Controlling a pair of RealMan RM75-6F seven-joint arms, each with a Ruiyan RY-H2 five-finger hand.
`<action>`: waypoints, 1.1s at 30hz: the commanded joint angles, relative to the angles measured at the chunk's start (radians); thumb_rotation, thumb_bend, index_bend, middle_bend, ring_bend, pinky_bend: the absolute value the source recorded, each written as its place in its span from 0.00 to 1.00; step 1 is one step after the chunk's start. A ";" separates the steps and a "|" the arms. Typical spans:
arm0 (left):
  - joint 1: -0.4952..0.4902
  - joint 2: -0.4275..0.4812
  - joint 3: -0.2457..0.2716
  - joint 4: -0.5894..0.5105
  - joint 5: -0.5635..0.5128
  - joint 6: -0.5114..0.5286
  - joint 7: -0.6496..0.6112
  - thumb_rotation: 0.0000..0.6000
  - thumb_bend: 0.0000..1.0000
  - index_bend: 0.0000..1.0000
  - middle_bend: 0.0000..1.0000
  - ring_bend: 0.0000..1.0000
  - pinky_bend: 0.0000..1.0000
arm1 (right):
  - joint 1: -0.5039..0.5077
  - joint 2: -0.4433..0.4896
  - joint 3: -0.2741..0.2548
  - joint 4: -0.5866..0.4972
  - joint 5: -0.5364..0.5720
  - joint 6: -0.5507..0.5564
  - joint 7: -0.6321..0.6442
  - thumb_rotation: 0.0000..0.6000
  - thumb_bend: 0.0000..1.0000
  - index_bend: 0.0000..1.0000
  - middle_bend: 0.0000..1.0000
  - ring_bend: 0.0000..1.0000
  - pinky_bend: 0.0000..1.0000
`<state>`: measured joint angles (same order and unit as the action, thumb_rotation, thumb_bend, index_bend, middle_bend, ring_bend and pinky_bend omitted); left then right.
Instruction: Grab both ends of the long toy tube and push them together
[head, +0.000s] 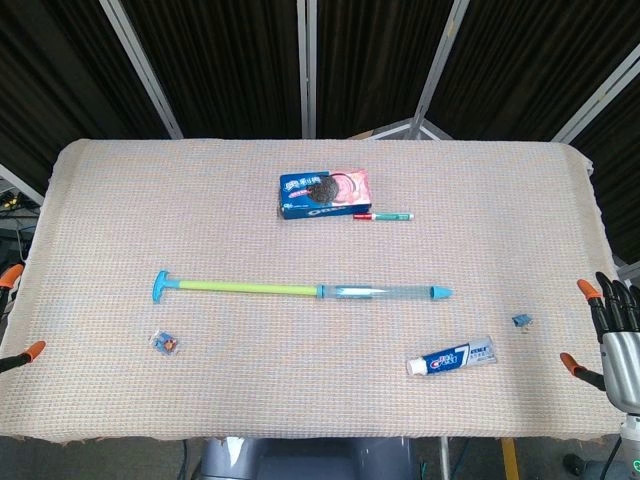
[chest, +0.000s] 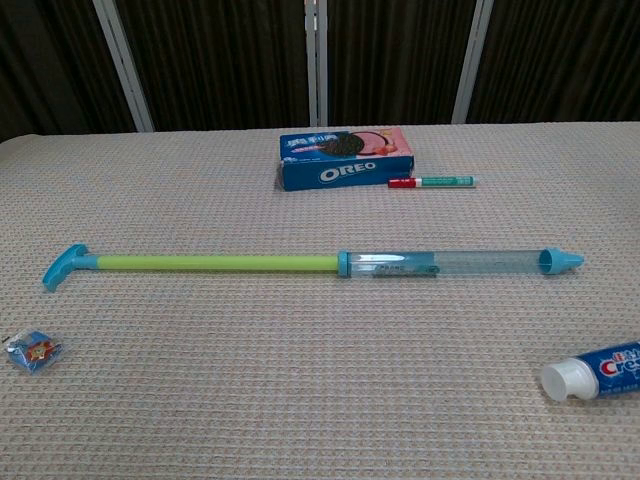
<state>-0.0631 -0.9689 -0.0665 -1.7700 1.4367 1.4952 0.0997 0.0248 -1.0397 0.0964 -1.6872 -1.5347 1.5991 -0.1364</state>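
- Head view: the long toy tube (head: 300, 290) lies flat across the middle of the bench (head: 100, 400), stretched out full, its blue T-handle to the left and its clear barrel with the blue tip to the right.
- Behind it sit an Oreo box (head: 325, 194) and a red-capped marker (head: 383, 215) just beside the box.
- In front lie a toothpaste tube (head: 451, 357), a small blue clip (head: 521, 320) and a small wrapped trinket (head: 166, 342); what the trinket is, I can't make out.
- The right hand (head: 620, 335) hangs off the bench's right edge, fingers apart, holding nothing, well apart from the tube.
- The left hand (head: 14, 315) is cut off at the left edge: only orange fingertips show, spread and empty.
- Chest view: neither hand shows. The toy tube (chest: 310, 263) spans nearly the whole width; the toothpaste tube (chest: 600, 372) is cropped at the right.
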 joint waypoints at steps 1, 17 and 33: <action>-0.007 -0.001 -0.004 0.000 -0.016 -0.014 0.000 1.00 0.00 0.00 0.00 0.00 0.00 | -0.001 -0.003 -0.001 0.004 0.008 -0.006 -0.002 1.00 0.00 0.00 0.00 0.00 0.00; -0.035 -0.024 -0.014 0.013 -0.059 -0.065 0.012 1.00 0.00 0.00 0.00 0.00 0.00 | 0.235 0.007 0.062 0.068 0.148 -0.419 0.043 1.00 0.00 0.06 0.90 0.90 0.89; -0.058 -0.065 -0.017 0.030 -0.121 -0.101 0.102 1.00 0.00 0.00 0.00 0.00 0.00 | 0.507 -0.189 0.088 0.160 0.552 -0.761 -0.184 1.00 0.03 0.35 1.00 1.00 1.00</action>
<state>-0.1198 -1.0333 -0.0832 -1.7410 1.3160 1.3954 0.2013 0.4996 -1.1824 0.1804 -1.5645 -1.0186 0.8421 -0.2835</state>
